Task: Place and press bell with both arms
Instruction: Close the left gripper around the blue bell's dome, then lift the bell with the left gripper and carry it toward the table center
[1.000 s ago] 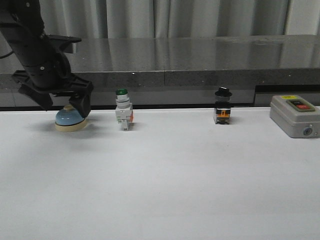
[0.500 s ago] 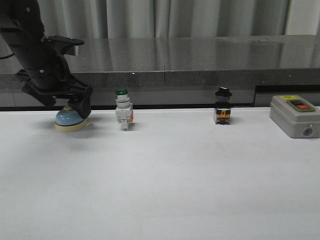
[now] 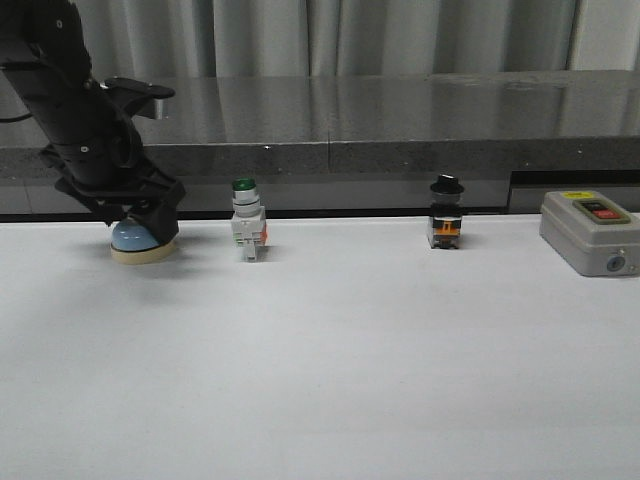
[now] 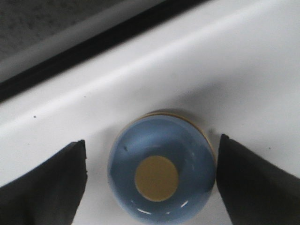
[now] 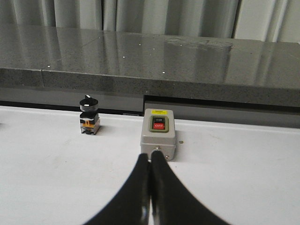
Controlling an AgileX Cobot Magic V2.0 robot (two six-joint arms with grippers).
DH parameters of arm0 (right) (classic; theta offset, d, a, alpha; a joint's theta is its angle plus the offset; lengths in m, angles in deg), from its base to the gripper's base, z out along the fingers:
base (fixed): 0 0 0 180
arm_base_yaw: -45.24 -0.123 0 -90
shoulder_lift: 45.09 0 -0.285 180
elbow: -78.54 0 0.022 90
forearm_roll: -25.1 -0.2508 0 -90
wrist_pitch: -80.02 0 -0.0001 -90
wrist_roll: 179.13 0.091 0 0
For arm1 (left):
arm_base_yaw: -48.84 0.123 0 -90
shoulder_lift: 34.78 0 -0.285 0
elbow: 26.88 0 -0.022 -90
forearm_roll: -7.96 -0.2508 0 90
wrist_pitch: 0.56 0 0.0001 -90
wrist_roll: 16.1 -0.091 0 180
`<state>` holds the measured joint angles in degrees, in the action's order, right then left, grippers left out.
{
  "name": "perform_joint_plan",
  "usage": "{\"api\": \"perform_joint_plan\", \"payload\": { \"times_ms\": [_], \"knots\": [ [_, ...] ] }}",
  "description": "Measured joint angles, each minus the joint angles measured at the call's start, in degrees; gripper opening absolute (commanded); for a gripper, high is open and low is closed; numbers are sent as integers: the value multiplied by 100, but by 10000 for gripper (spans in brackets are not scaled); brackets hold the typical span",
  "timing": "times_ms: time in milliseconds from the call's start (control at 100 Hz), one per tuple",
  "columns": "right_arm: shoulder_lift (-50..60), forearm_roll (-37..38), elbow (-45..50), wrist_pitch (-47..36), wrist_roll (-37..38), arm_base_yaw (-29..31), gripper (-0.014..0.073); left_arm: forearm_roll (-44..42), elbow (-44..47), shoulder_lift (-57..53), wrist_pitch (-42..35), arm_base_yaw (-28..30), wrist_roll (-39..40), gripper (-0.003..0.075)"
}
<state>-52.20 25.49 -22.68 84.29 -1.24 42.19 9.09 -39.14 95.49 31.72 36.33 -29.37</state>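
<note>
Black left arm [image 3: 85, 120] angled down at the table's [image 3: 330, 370] far-left rear; left gripper [image 4: 150, 180] spread wide, fingers flanking the bell [image 4: 161, 174] without contact. Bell sits on the white table. Right gripper [image 5: 150, 187] pressed closed, empty, facing a grey switch box [image 5: 159, 132].

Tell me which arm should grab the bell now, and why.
Left. Its open gripper already straddles the bell, a finger on each side. The right gripper is shut and faces the grey switch box, far across the table.
</note>
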Motion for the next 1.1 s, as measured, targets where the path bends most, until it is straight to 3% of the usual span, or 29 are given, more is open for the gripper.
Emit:
{"api": "perform_joint_plan", "payload": {
  "times_ms": [200, 390, 490, 800, 1100],
  "knots": [
    [0, 0, 0, 0, 0, 0, -60, 116, -69, 97, 79, 0, -20, 454],
    [0, 0, 0, 0, 0, 0, -60, 152, -87, 105, 92, 0, -20, 212],
    [0, 0, 0, 0, 0, 0, -60, 152, -87, 105, 92, 0, -20, 149],
    [0, 0, 0, 0, 0, 0, -60, 144, -42, -103, 438, 63, -33, 143],
    [0, 0, 0, 0, 0, 0, -60, 771, -15, -1037, 1122, 655, -33, 134]
  ]
}}
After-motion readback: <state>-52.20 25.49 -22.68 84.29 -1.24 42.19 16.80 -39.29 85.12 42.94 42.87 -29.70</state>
